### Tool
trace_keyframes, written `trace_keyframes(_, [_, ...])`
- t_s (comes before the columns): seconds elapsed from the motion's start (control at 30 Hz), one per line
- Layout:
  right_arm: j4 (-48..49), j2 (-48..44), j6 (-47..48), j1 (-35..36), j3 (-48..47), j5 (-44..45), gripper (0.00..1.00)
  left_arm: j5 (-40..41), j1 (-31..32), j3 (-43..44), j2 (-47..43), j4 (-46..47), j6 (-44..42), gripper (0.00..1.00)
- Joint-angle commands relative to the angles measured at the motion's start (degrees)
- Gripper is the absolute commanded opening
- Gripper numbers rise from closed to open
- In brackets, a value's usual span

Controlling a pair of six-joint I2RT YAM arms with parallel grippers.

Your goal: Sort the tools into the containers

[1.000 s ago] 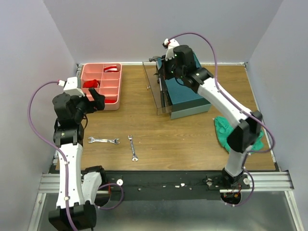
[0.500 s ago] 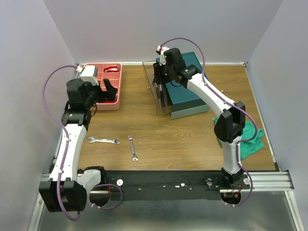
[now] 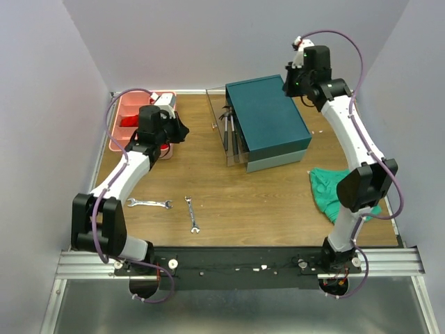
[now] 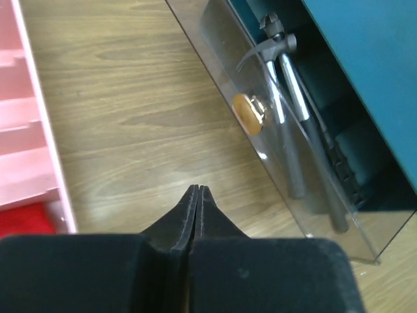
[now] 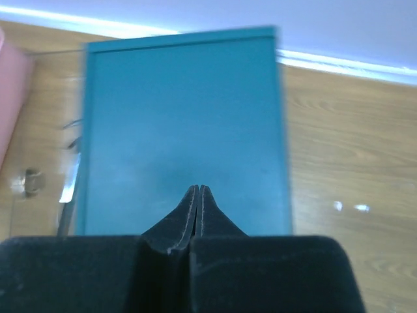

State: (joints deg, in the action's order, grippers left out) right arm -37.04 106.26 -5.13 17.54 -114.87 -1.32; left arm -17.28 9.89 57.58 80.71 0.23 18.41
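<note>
The wooden table (image 3: 278, 202) is sitting between pale walls, and I am working over it with both arms. Nearest my bases, two wrenches are lying loose on the wood. The left wrench (image 3: 149, 203) is running left to right, and the right wrench (image 3: 192, 213), near it, is running near to far. Both are lying back toward me from my left gripper (image 4: 196, 190), which is hovering just beside the pink tray (image 3: 128, 104) with its fingers pressed together on nothing. My left arm is the nearer one, so I am judging the wrenches its job, and its fingers would need parting first. Farther off, the hammers (image 4: 296, 98) are lying in the clear tray (image 3: 217, 111) against the teal box (image 3: 268, 108). Farthest, my right gripper (image 5: 197, 190) is hanging above that box's back end, likewise closed and empty.
</note>
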Motion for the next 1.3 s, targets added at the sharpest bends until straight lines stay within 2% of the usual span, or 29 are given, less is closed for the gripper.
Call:
trace_keyframes(0.0, [-1.64, 3.95, 1.79, -4.87, 0.25, -1.75, 0.00, -3.90, 0.74, 4.82, 5.06, 4.34, 0.22, 0.00])
trace_keyframes(0.4, [-0.93, 6.15, 2.93, -8.92, 5.88, -2.28, 0.01, -7.60, 7.95, 10.44, 14.65, 4.34, 0.74, 0.00])
trace_keyframes(0.93, [-1.81, 5.28, 2.31, -9.10, 12.20, -8.08, 0.00, -8.03, 14.89, 20.11, 25.99, 6.36, 3.56, 0.00])
trace_keyframes(1.27, [-1.55, 4.05, 2.40, -9.10, 14.94, -7.38, 0.01, -7.51, 17.62, 26.70, 32.23, 7.77, 6.98, 0.00])
